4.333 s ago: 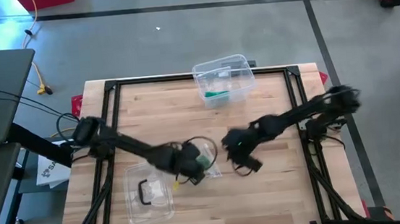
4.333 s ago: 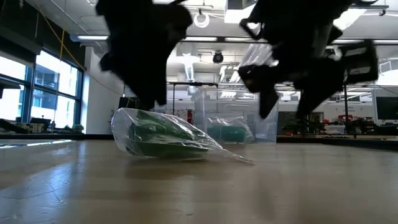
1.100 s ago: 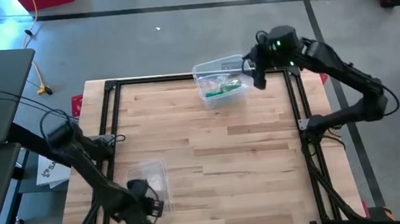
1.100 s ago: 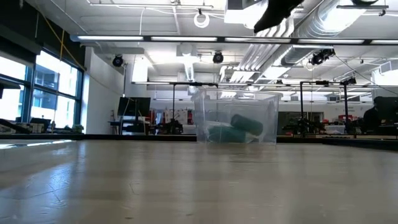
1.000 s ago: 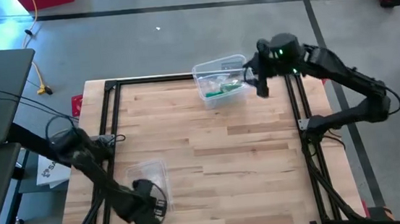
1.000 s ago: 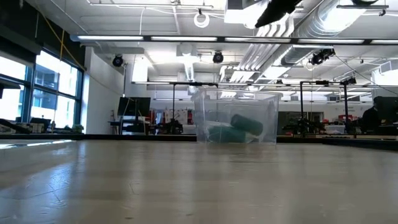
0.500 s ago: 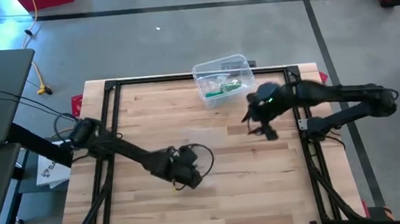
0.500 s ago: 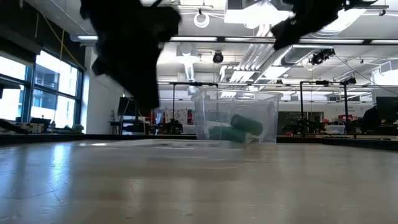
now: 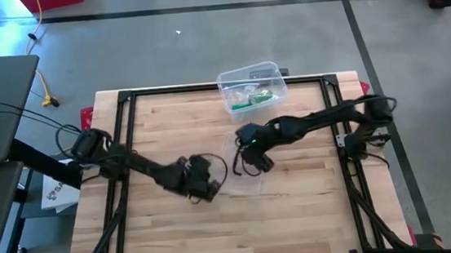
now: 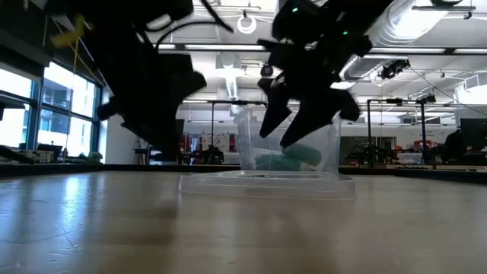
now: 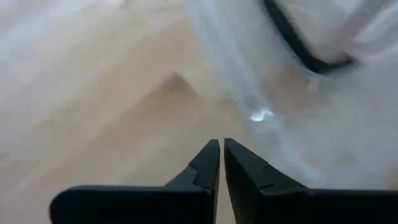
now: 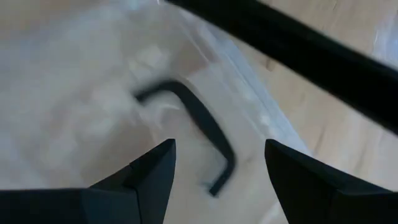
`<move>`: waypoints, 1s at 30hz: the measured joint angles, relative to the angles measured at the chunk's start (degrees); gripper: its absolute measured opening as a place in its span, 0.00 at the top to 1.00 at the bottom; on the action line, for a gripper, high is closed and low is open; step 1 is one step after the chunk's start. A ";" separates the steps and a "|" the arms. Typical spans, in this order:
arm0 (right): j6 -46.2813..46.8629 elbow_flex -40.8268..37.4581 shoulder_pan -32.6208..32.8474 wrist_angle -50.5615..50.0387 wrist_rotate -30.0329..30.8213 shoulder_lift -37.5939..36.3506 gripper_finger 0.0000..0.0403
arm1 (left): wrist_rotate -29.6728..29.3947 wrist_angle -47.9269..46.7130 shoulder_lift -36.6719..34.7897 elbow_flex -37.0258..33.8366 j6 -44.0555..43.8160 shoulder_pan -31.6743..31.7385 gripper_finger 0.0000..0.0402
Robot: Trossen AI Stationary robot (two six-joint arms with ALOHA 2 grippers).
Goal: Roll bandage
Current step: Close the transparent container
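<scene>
Green bandage rolls (image 9: 248, 101) lie inside the clear plastic bin (image 9: 274, 77) at the table's far edge; in the low view they show as teal cylinders, half hidden behind the right arm. A flat clear lid (image 9: 242, 171) with a dark handle (image 12: 199, 121) lies mid-table, faint against the wood. Left gripper (image 9: 204, 186) at its near-left corner, fingers pressed nearly together, holding nothing visible. Right gripper (image 9: 253, 162) over the lid, fingers spread wide, empty.

Clear lid (image 9: 245, 176) mid-table between both claws; bin (image 9: 252, 90) with rolls behind it
</scene>
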 joint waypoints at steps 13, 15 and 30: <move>-13.25 7.47 1.39 3.28 13.85 15.62 0.42 | 15.15 42.93 -0.86 -19.84 19.73 13.35 1.00; -14.28 6.85 2.11 5.98 15.39 16.54 0.43 | 15.70 45.76 -0.92 -21.35 20.30 13.68 1.00; -12.00 6.47 3.86 18.51 20.20 20.40 0.44 | 15.23 47.69 -0.90 -23.45 20.25 12.50 1.00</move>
